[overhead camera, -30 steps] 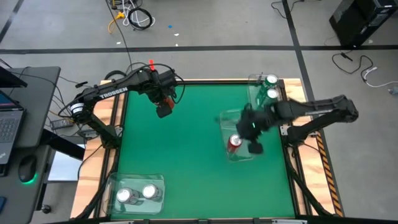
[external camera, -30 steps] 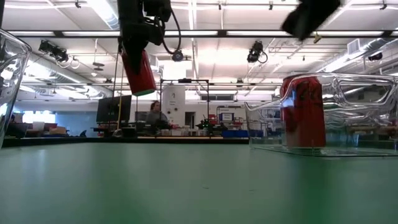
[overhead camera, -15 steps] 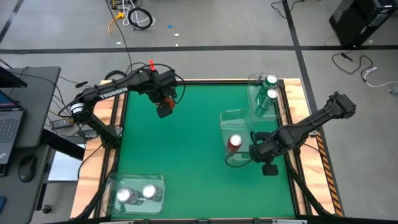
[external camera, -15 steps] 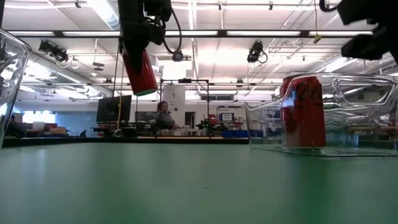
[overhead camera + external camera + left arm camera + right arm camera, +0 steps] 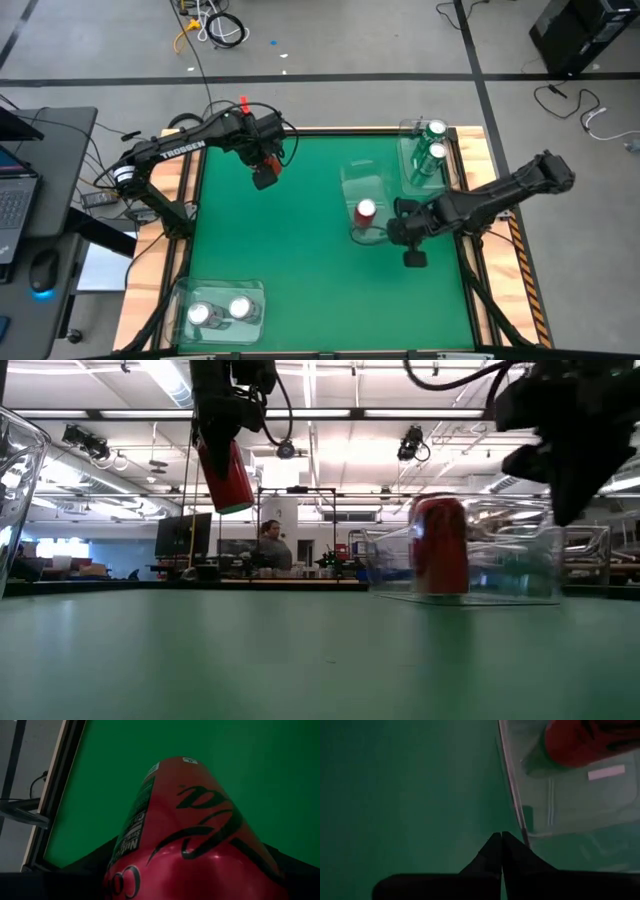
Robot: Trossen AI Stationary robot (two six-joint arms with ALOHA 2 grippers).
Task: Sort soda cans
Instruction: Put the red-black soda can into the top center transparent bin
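My left gripper (image 5: 263,172) is shut on a red can (image 5: 225,475), high above the far left part of the green table; the can fills the left wrist view (image 5: 195,835). A second red can (image 5: 366,211) stands upright in a clear bin (image 5: 360,182) right of the table's middle. My right gripper (image 5: 500,840) is shut, low at that bin's near right corner (image 5: 385,235). Two green cans (image 5: 432,140) stand in a clear bin at the far right. Two silver cans (image 5: 220,312) stand in a clear bin at the near left. My left gripper pinches the red can's upper end (image 5: 212,448) between its two fingers, coming from above. The can hangs below the fingers, slightly tilted, lifted well clear of the table. My right gripper's shut fingers (image 5: 517,855) lie with their outer side against the clear bin's wall near its corner (image 5: 522,832). They come from the table's right side, low over the table. The bin stands flat on the table.
The table's middle and near right are bare green mat (image 5: 300,260). A wooden frame (image 5: 470,250) edges the table. A desk with a laptop and mouse (image 5: 40,270) stands to the left. A person (image 5: 268,545) sits far behind the table in the low view.
My right gripper has come down from over the bin to its near right side, then gone toward the table's left. The bin with the red can has slid toward the table's left and far edges, the can staying upright in it.
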